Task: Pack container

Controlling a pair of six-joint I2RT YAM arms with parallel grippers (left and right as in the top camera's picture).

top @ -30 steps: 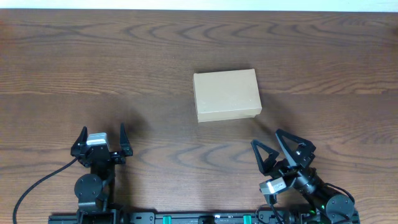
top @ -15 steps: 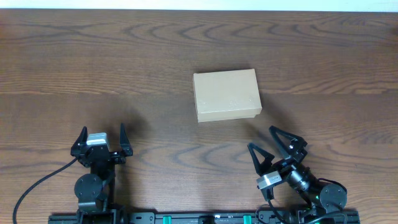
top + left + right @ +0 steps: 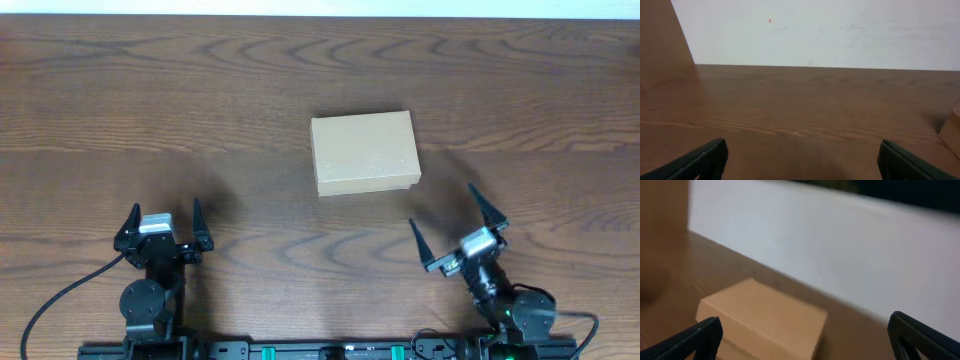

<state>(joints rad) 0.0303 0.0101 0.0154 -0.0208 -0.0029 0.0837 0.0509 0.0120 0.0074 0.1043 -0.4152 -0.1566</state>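
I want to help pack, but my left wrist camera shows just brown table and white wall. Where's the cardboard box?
Observer: The small tan rectangular cardboard box sits midway across the brown wooden table, ahead and right of the left gripper.
Operator: Is it open?
Observer: No, its top lies flat and shut.
Operator: Where's my other hand?
Observer: The right gripper is open and empty, close to the box's near right corner, not touching.

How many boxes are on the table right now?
1. The container sits closed near the middle of the table, just ahead-left of the right gripper. No others visible in any view.
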